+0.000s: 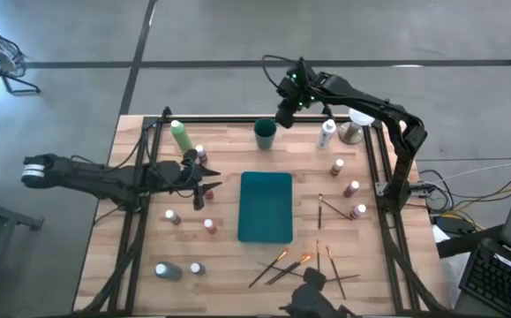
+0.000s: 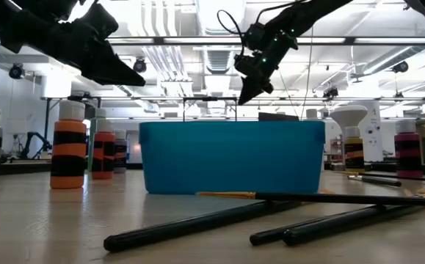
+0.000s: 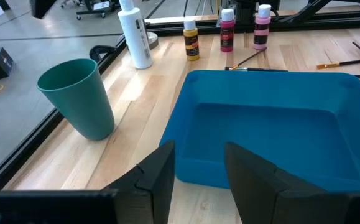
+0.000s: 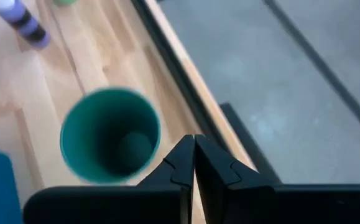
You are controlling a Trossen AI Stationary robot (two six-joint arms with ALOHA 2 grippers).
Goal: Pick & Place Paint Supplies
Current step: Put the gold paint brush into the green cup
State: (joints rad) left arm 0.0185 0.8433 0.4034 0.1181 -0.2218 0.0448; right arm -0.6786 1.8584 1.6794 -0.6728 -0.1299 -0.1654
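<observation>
None of the paint supplies appears to have been placed yet: the flat teal rectangular tray [image 1: 266, 207] in the middle of the wooden table [image 1: 229, 274] shows a bare floor in both the high view and the left wrist view, and the dark green plastic cup [image 1: 265, 133] at the far edge looks empty from the right wrist camera directly above it.

The supplies lie scattered around the tray. On its left stand the taller light-green bottle [image 1: 181, 137], a small white-capped bottle just beside it [image 1: 201, 155], two more nearer the front [image 1: 172, 215] [image 1: 209, 225], and a pair at the front left corner [image 1: 196, 268]. On its right sit three small white-capped bottles in a rough line [image 1: 336, 166] [image 1: 352, 188] [image 1: 359, 211], with a taller white bottle [image 1: 327, 133] at the back. Several thin black-handled brushes [image 1: 288, 265] lie in front of the tray and along its right side.

The left gripper [image 3: 198, 168] hovers over the table just left of the tray, its fingers parted with nothing visible between them, pointing across the tray. The right gripper [image 4: 194, 163] hangs above the green cup at the far edge with its fingers pressed together and holding nothing.

Judging by this layout, the job is at or near its start. Every bottle and brush seems still to need collecting, and the right arm is already over the green cup. Whether the brushes are meant for the cup and the bottles for the tray cannot be told from here.
</observation>
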